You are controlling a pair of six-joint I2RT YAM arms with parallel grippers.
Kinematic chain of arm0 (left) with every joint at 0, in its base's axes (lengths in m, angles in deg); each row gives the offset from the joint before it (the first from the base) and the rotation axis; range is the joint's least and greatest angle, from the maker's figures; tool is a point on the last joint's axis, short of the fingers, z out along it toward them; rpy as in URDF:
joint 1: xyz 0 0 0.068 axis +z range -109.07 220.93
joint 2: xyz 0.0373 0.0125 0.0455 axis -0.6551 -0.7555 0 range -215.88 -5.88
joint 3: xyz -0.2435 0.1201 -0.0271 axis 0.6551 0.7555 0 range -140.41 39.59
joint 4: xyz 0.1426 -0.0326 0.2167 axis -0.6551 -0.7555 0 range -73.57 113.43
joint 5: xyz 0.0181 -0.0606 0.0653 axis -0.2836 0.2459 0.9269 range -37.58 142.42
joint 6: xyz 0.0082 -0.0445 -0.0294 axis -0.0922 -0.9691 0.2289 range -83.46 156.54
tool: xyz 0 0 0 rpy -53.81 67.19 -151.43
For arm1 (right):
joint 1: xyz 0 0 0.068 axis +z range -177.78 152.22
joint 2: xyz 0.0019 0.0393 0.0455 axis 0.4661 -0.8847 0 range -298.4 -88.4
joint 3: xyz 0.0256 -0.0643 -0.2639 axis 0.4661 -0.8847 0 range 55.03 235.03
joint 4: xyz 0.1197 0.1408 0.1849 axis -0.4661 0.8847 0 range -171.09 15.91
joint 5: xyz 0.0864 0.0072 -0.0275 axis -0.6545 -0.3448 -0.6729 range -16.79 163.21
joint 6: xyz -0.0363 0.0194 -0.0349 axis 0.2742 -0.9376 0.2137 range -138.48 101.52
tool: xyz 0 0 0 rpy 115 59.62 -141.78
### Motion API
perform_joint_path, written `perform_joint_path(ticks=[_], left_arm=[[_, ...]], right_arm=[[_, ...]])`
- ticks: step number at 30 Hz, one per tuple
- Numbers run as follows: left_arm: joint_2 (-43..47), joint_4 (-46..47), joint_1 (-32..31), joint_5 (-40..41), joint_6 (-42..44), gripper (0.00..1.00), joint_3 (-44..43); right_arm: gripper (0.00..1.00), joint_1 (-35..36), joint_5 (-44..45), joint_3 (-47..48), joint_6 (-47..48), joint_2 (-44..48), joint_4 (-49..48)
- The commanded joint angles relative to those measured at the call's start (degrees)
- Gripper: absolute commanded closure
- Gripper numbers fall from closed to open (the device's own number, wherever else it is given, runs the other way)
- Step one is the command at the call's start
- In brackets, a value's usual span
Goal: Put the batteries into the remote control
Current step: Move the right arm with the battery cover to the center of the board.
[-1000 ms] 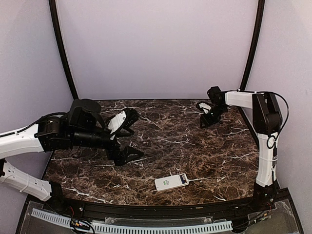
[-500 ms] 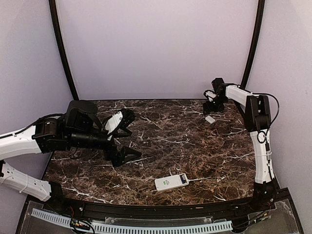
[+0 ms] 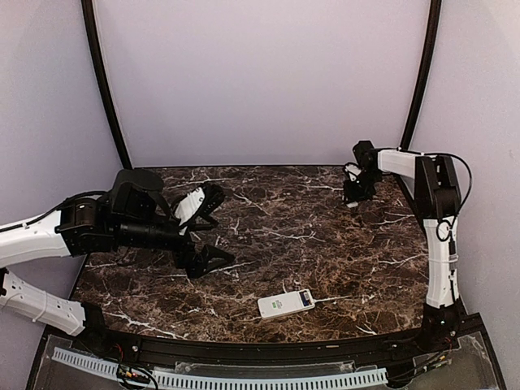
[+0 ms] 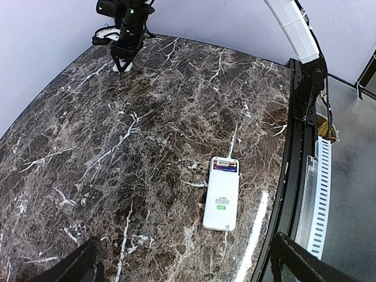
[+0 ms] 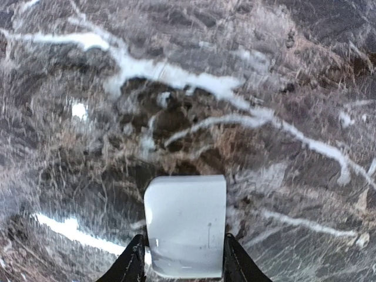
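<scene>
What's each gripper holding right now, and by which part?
Right gripper: fingers pinch the white cover plate by the side edges of its near end. Left gripper open, empty.

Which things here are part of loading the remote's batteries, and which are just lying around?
For the job: remote control; white cover plate, gripped by the right tool. Batteries visible in the remote's open end.
Just there: marble table.

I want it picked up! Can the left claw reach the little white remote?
Probably yes. The left claw is open, and only bare dark marble tabletop lies between it and the small white rectangular plastic remote.
</scene>
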Motion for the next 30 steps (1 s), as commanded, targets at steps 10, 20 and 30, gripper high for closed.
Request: perform_joint_path(ticks=[10,20,30], left_arm=[[4.0,-0.2,0.4,-0.1,-0.6,0.02,2.4],[7.5,-0.8,0.4,1.0,-0.9,0.02,4.3],[10.0,-1.4,0.4,2.0,-0.9,0.02,5.5]], right_arm=[[0.63,7.3,4.0,-14.7,1.7,6.3,0.2],[0.66,15.4,1.7,-15.7,9.8,5.6,1.5],[0.65,31.1,-7.4,-25.1,24.5,13.1,2.7]])
